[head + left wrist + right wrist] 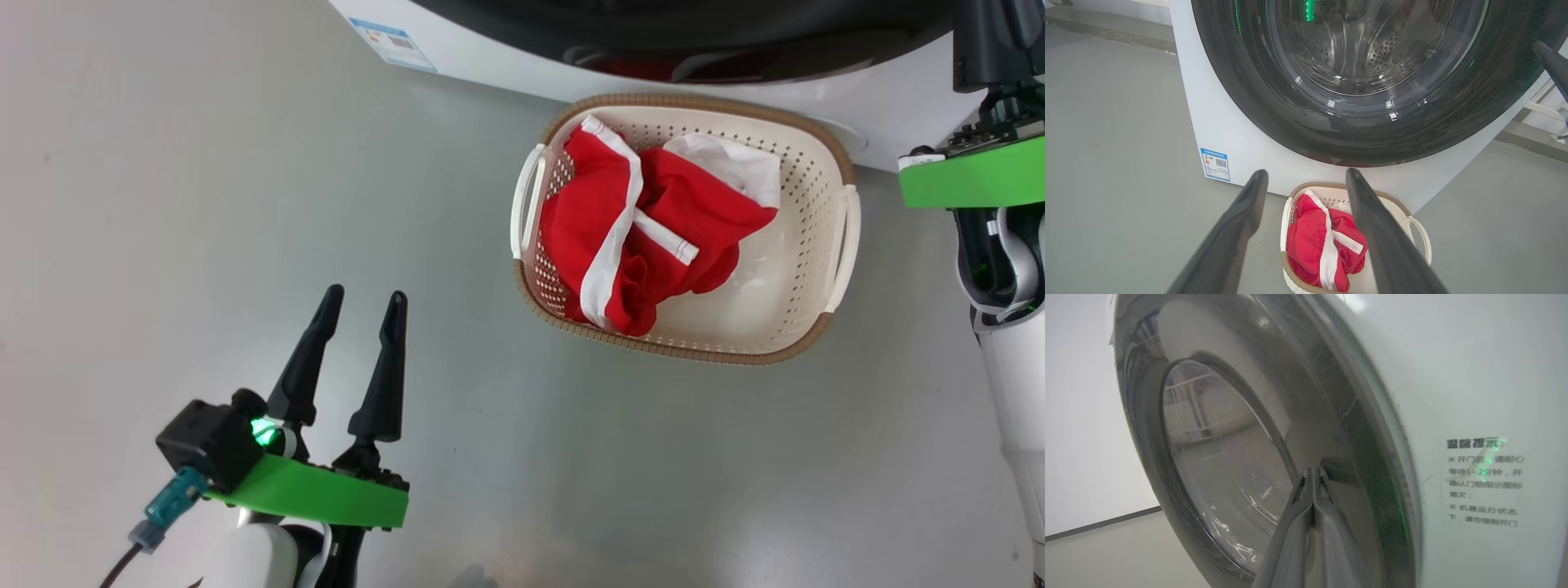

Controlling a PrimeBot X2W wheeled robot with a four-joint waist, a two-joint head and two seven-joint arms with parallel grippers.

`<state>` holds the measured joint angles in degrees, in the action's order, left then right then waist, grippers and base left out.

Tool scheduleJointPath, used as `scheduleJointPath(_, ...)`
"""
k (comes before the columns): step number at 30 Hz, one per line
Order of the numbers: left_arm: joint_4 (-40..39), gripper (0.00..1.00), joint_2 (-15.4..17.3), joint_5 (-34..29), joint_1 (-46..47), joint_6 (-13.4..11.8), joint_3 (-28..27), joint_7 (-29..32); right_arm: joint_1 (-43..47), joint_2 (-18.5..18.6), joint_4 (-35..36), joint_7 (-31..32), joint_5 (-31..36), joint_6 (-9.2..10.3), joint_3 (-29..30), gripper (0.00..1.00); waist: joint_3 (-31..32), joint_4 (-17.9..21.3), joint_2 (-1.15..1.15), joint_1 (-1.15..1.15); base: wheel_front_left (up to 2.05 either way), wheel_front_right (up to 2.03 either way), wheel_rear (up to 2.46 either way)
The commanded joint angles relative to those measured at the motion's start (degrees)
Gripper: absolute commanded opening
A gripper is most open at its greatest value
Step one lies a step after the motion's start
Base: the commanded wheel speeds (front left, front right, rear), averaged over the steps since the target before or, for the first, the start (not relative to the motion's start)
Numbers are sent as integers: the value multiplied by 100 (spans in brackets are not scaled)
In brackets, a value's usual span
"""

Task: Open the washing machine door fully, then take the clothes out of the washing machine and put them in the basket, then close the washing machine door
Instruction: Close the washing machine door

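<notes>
Near left: left gripper (365,292) over the floor (163,204), fingers spread wide, empty. Farther right, the clothes (645,229) lie heaped in the basket (804,196), just before the washing machine (506,57). Beyond, right gripper (1312,470), fingers pressed together and empty, tips at the black rim of the washing machine door (1249,94).

Clothes (645,237) in L half of basket (796,278), basket on floor (245,204) just in frt of washing machine (506,57), below door (1274,106)
</notes>
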<state>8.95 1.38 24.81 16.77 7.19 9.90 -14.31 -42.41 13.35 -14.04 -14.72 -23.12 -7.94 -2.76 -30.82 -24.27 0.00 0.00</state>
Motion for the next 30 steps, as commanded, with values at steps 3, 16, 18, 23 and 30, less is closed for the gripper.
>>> scheduleJointPath(3, -83, 100, 150, -18, 34, 30, -207, -69, 213, -54, 122, -28, 66, 45, -224, 6, 148, 63, 0, 0, 0, 0, 0)
scheduleJointPath(16, 90, 100, 150, -257, -209, 30, -399, -69, 1221, -211, 206, -28, 29, 45, -563, 100, 799, 352, 0, 0, 0, 0, 0)
scheduleJointPath(18, 106, 100, 150, -302, -254, 30, -425, -69, 1384, -215, 207, -28, 15, 45, -566, 100, 899, 401, 0, 0, 0, 0, 0)
scheduleJointPath(23, 155, 100, 150, -440, -386, 30, -515, -69, 1791, -258, 244, -28, -16, 45, -530, 100, 1152, 548, 0, 0, 0, 0, 0)
scheduleJointPath(30, 201, 100, 180, -599, -628, 30, -627, -69, 2440, -371, 288, -28, -26, 45, -421, 100, 1542, 807, 0, 0, 0, 0, 0)
